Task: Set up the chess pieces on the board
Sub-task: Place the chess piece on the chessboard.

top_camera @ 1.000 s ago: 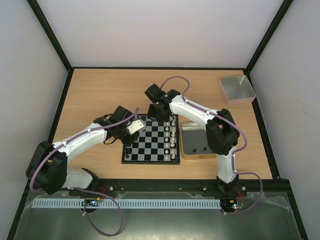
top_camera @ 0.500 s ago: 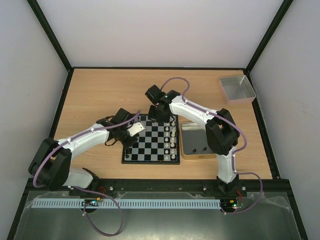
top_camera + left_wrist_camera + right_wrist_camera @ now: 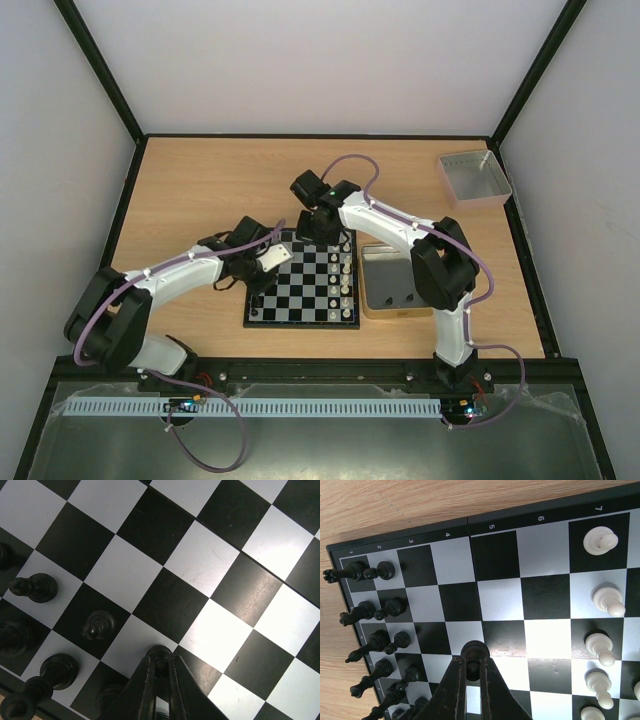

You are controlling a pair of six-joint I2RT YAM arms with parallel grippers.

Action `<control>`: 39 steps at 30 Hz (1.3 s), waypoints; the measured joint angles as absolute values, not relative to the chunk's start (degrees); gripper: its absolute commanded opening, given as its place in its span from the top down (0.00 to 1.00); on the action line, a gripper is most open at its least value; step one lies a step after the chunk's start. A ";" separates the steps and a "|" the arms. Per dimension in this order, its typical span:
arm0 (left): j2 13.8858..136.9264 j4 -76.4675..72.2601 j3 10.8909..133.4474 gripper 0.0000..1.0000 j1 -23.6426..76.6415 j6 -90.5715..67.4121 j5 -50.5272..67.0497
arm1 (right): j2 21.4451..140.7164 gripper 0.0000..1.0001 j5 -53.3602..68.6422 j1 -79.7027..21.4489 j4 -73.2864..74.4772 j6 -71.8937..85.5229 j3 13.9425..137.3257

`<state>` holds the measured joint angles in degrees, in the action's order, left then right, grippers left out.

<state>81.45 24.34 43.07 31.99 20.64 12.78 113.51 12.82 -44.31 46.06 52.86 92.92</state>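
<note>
Pinching a black pawn [image 3: 159,652] upright in the left gripper [image 3: 160,666] on the board [image 3: 300,300], at the free square beside the standing black pawns [image 3: 97,625], to extend their row, with the right gripper [image 3: 474,663] poised over mid-board, nipped on what looks like a dark piece [image 3: 474,649].

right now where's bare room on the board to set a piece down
Bare: the middle files of the board, between the black pieces and the white pieces. Both those sides are crowded. The left gripper holds a black pawn in the pawn row; the right gripper hangs over the bare strip.
</note>
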 measured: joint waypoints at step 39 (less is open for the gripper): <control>82.54 22.17 43.07 0.92 30.79 21.85 12.43 | 113.51 0.98 13.19 -44.38 45.89 52.75 91.35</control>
